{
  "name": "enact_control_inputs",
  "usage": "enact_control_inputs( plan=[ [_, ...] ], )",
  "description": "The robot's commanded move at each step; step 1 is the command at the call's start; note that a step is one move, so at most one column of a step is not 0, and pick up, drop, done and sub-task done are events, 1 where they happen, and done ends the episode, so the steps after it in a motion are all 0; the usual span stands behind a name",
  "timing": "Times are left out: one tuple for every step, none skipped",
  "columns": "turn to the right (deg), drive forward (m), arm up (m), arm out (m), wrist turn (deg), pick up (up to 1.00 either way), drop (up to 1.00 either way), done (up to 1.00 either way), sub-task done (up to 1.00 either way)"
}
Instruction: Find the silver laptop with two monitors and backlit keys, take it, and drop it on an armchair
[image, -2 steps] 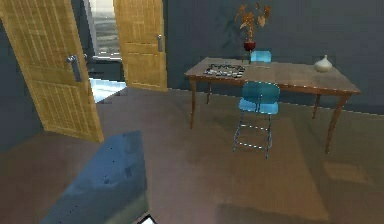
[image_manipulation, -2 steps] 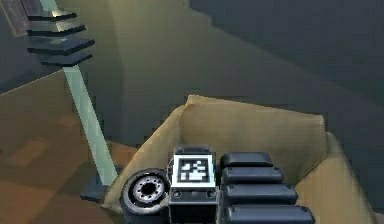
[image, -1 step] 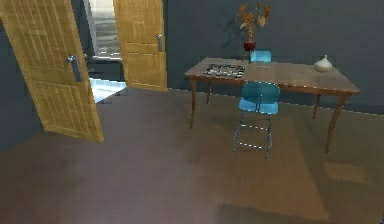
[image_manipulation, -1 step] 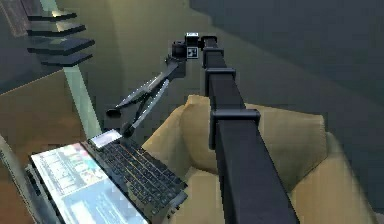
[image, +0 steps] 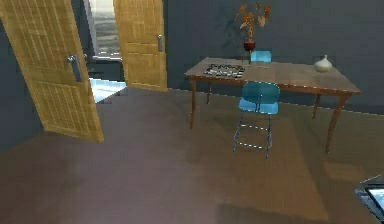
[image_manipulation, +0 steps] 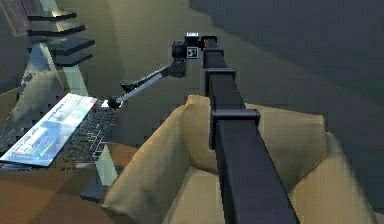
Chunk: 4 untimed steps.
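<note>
A laptop (image_manipulation: 55, 128) with a bright screen and a lit keyboard hangs tilted at the arm side view's left, above the brown floor. My gripper (image_manipulation: 118, 99) reaches left from the arm's far end to the laptop's upper edge and holds it. Under the arm lies a tan armchair (image_manipulation: 185, 150), with its near arm just right of the laptop's lower corner. A corner of the laptop (image: 373, 196) also shows at the forward view's bottom right.
Ahead stands a wooden table (image: 300, 78) with a chessboard with pieces, a vase of dried flowers (image: 250, 30) and a white vase (image: 322, 63). A blue chair (image: 259, 100) is tucked under it. Wooden doors (image: 48, 60) flank a doorway on the left. Bare floor lies between.
</note>
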Motion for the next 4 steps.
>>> enact_control_inputs(
  plan=[
    [0.0,0.0,0.0,0.0,45.0,0.0,0.0,0.0,0.0],
    [0.0,0.0,0.0,0.0,45.0,0.0,0.0,0.0,0.0],
    [0.0,0.0,0.0,0.0,45.0,0.0,0.0,0.0,0.0],
    [0.0,0.0,0.0,0.0,18.0,0.0,0.0,0.0,0.0]
  ],
)
